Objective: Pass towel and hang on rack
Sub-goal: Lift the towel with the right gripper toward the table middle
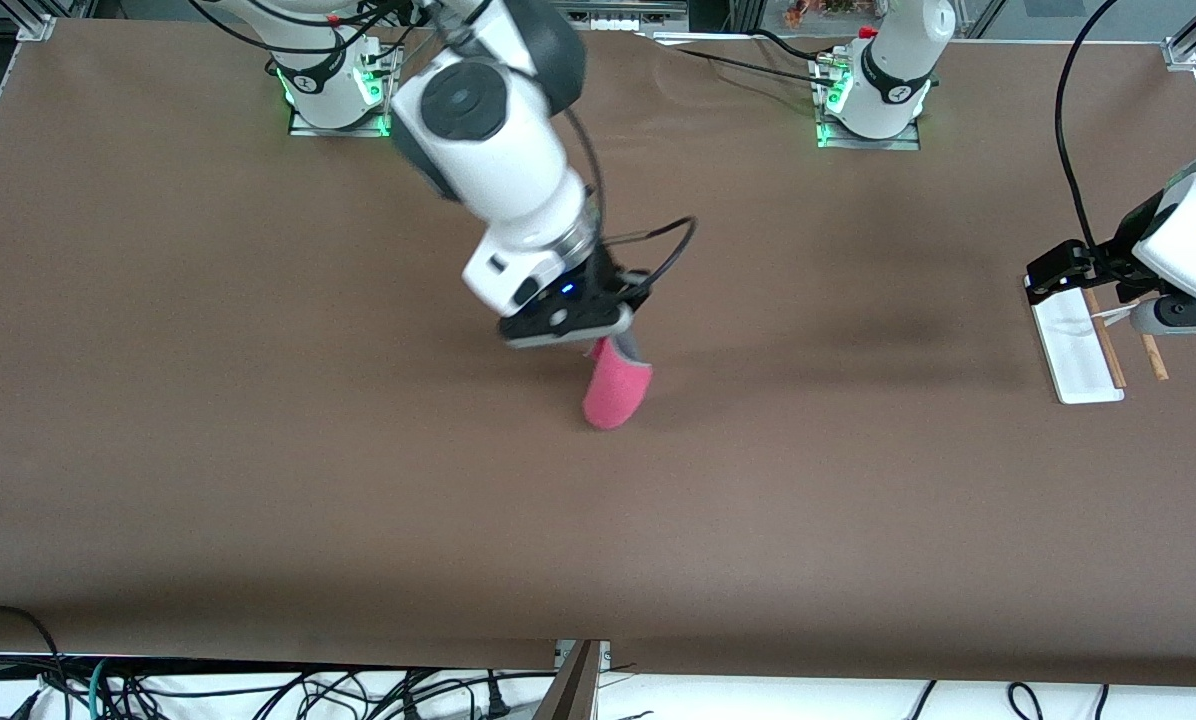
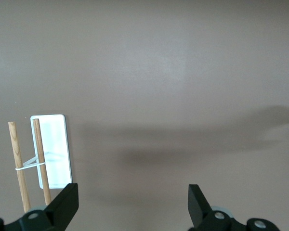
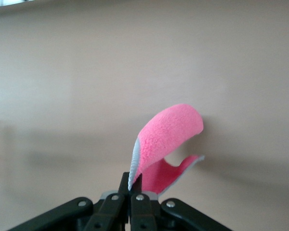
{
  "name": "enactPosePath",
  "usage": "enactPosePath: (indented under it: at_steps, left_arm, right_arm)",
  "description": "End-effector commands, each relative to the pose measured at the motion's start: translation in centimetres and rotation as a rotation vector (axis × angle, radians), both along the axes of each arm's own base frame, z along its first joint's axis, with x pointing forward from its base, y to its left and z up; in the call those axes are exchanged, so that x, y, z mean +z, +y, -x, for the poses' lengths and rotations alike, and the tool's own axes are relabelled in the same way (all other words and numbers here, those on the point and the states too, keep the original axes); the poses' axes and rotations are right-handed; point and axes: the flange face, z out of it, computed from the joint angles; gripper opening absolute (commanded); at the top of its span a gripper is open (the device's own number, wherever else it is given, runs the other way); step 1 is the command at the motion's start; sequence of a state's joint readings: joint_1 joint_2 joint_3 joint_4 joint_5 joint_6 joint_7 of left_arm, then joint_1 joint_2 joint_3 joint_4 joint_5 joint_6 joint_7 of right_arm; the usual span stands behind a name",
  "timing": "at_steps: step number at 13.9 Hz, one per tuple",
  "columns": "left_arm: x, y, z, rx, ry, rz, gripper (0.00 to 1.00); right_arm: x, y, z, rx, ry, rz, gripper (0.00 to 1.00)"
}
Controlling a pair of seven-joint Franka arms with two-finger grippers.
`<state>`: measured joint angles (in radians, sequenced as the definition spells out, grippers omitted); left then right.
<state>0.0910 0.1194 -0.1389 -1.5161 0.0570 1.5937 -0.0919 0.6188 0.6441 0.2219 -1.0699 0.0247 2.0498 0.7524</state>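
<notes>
Over the middle of the bench (image 1: pixel 258 450), the towel (image 1: pixel 616 390) is pinched by its hem in the right claw (image 3: pixel 134 188). Above the rack (image 1: pixel 1083 345), the left claw (image 2: pixel 132 204) is held spread, waiting. So slight a pinch could let the cloth slip during handover.

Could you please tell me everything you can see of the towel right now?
The towel is a small, soft, fleecy cloth, showing mostly its pink-red face, with a pale grey stitched hem along one edge. It hangs curled and folded over on itself, pinched at one edge by the shut right end effector over the middle of the brown table. In the front view its lower end hangs well clear of the tabletop. Nothing else touches it.
</notes>
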Motion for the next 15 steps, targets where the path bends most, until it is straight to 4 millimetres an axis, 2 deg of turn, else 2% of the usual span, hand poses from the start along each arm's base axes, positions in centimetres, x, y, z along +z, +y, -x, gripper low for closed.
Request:
enactPosePath:
  at_steps: [1, 4, 5, 6, 8, 9, 12, 15]
  left_arm:
    - [0.2, 0.0, -0.4, -0.006, 0.007, -0.006, 1.0]
    - [-1.4, 0.4, -0.9, 0.007, 0.034, 0.041, 1.0]
    - [-4.6, 0.1, -1.4, -0.008, 0.095, 0.044, 1.0]
    - [-6.2, 0.2, -1.3, -0.009, 0.134, 0.055, 1.0]
    - [-7.0, -0.1, -1.4, -0.112, 0.129, 0.08, 1.0]
    - [-8.0, -1.1, -1.6, -0.17, 0.111, 0.131, 1.0]
    - [-14.0, -2.9, -1.1, -0.263, 0.068, 0.344, 1.0]
    - [-18.1, -5.7, -0.9, -0.449, -0.035, 0.417, 1.0]
  right_arm:
    - [-0.1, 3.4, 2.1, -0.028, 0.004, -0.052, 0.0]
    - [0.9, 4.1, 3.0, -0.034, 0.0, -0.079, 0.0]
    - [1.2, 4.6, 3.6, -0.024, 0.004, -0.09, 0.0]
    - [1.3, 4.9, 4.1, -0.013, 0.007, -0.095, 0.0]
    - [1.4, 5.3, 4.4, -0.005, 0.006, -0.107, 0.0]
    - [1.5, 5.4, 4.4, -0.004, 0.005, -0.11, 0.0]
    - [1.7, 5.5, 4.5, -0.005, -0.007, -0.121, 0.0]
    - [1.8, 5.6, 4.4, -0.001, -0.017, -0.128, 0.0]
